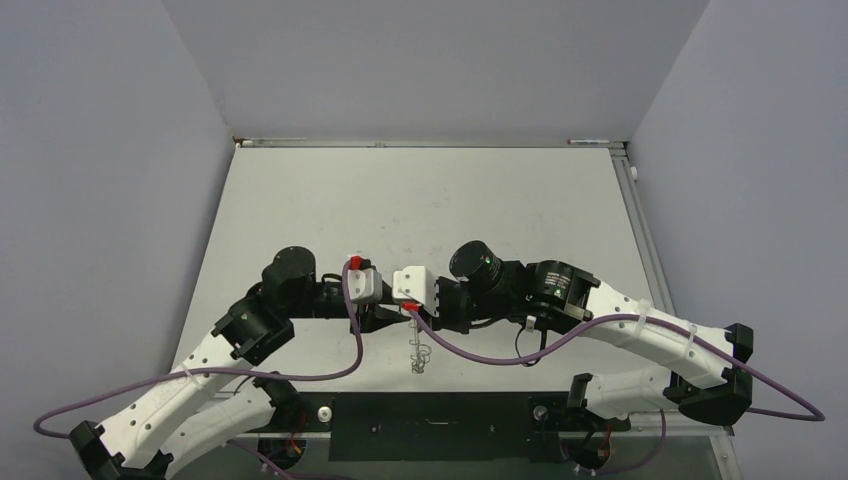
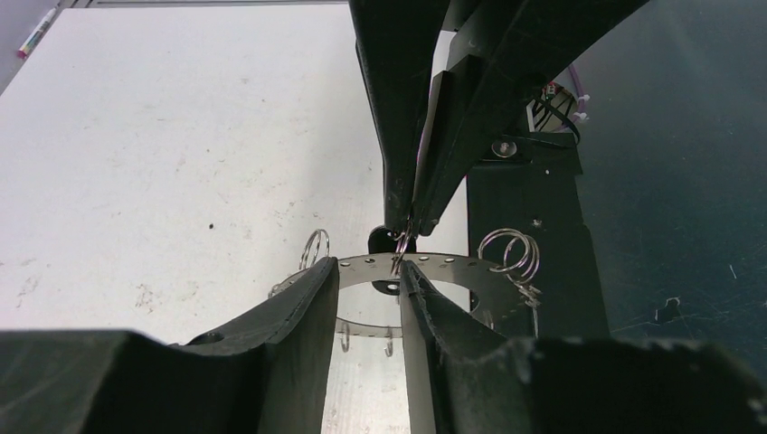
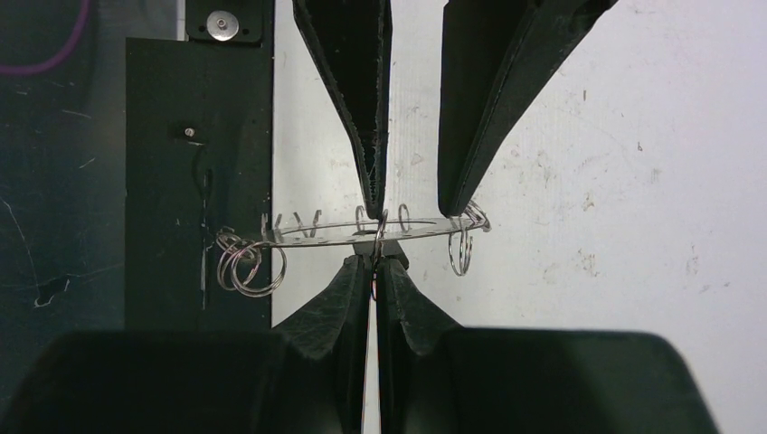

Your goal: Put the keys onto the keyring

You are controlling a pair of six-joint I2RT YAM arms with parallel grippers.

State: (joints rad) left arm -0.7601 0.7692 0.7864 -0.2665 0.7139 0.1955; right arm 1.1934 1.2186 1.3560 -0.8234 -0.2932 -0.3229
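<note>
Count from the three views:
- arms x2: left arm (image 1: 200, 400), right arm (image 1: 640, 330)
- grippers x2: left gripper (image 2: 366, 271), right gripper (image 3: 374, 267), two fingers each
- wrist cameras x2: left camera (image 1: 365, 284), right camera (image 1: 412, 284)
- purple cables x2: left cable (image 1: 300, 378), right cable (image 1: 500, 358)
- keyring (image 2: 452, 268) x1
- wire loops (image 3: 461, 249) on its rim: at least five singles, plus one coiled bunch (image 3: 242, 262) I can't split
- key (image 2: 380, 240): one dark head, mostly hidden; can't confirm more
- table (image 1: 420, 200) x1
- black base plate (image 1: 430, 425) x1
- marker (image 2: 38, 32) x1
</note>
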